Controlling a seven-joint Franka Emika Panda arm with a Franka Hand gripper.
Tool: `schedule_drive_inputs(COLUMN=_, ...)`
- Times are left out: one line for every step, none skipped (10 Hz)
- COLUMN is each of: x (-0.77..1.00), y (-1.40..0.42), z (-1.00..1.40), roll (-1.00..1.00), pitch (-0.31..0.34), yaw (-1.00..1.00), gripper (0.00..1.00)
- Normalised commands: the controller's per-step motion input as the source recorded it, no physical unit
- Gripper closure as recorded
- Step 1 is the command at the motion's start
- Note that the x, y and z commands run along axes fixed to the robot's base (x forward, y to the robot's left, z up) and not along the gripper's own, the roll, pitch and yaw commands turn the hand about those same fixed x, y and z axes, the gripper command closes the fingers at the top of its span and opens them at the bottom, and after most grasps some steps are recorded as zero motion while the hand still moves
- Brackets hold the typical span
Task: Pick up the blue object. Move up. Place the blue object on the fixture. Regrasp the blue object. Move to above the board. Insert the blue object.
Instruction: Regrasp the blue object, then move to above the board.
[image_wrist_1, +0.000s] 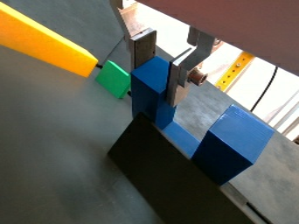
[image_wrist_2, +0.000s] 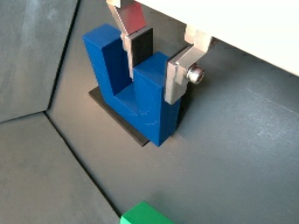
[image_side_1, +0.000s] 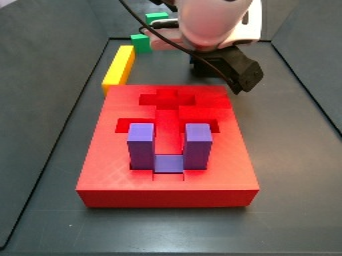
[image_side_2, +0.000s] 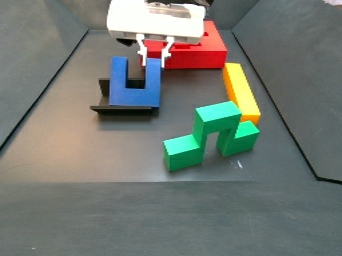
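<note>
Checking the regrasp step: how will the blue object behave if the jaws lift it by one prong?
The blue object looks rigid, so it should not flex. The gripper straddles just one prong, off-centre, so it may swing unless clamped firmly. Its smooth flat faces might slip. On the fixture it sits broad, unlikely to tip.

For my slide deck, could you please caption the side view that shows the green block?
Gripper straddling one prong of the blue object resting on the fixture, beside the green block.

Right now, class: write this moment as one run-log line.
stage: regrasp | blue block: on fixture, prongs up | hand: straddling one prong, grip unclear | board: purple block seated
</note>
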Motion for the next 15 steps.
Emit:
schedule_drive_inputs(x=0.00, y=0.00, z=0.00, roll=0.00, pitch=0.000, yaw=0.00, gripper=1.00)
schedule_drive_inputs(x=0.00, y=0.00, z=0.00, roll=0.00, pitch=0.000, yaw=0.00, gripper=1.00)
schedule_drive_inputs(x=0.00, y=0.00, z=0.00, roll=0.00, pitch=0.000, yaw=0.00, gripper=1.00)
schedule_drive_inputs(x=0.00, y=0.00, z=0.00, roll=0.00, pitch=0.000, yaw=0.00, gripper=1.00)
schedule_drive_inputs(x=0.00, y=0.00, z=0.00, roll=0.00, pitch=0.000, yaw=0.00, gripper=1.00)
schedule_drive_inputs(x=0.00, y=0.00, z=0.00, roll=0.00, pitch=0.000, yaw=0.00, gripper=1.00)
schedule_drive_inputs(x=0.00, y=0.00, z=0.00, roll=0.00, pitch=0.000, yaw=0.00, gripper=1.00)
schedule_drive_inputs(x=0.00, y=0.00, z=0.00, roll=0.00, pitch=0.000, yaw=0.00, gripper=1.00)
schedule_drive_inputs(x=0.00, y=0.00, z=0.00, roll=0.00, pitch=0.000, yaw=0.00, gripper=1.00)
schedule_drive_inputs(x=0.00, y=0.00, z=0.00, roll=0.00, pitch=0.000, yaw=0.00, gripper=1.00)
schedule_drive_inputs(x=0.00, y=0.00, z=0.00, roll=0.00, pitch=0.000, yaw=0.00, gripper=1.00)
schedule_drive_inputs(x=0.00, y=0.00, z=0.00, roll=0.00, pitch=0.000, yaw=0.00, gripper=1.00)
schedule_drive_inputs(x=0.00, y=0.00, z=0.00, roll=0.00, pitch=0.000, yaw=0.00, gripper=1.00)
schedule_drive_inputs(x=0.00, y=0.00, z=1.40, roll=0.00, pitch=0.000, yaw=0.00, gripper=1.00)
schedule_drive_inputs(x=-0.05, y=-0.03, z=1.40, roll=-0.02, pitch=0.009, yaw=-0.07, gripper=1.00)
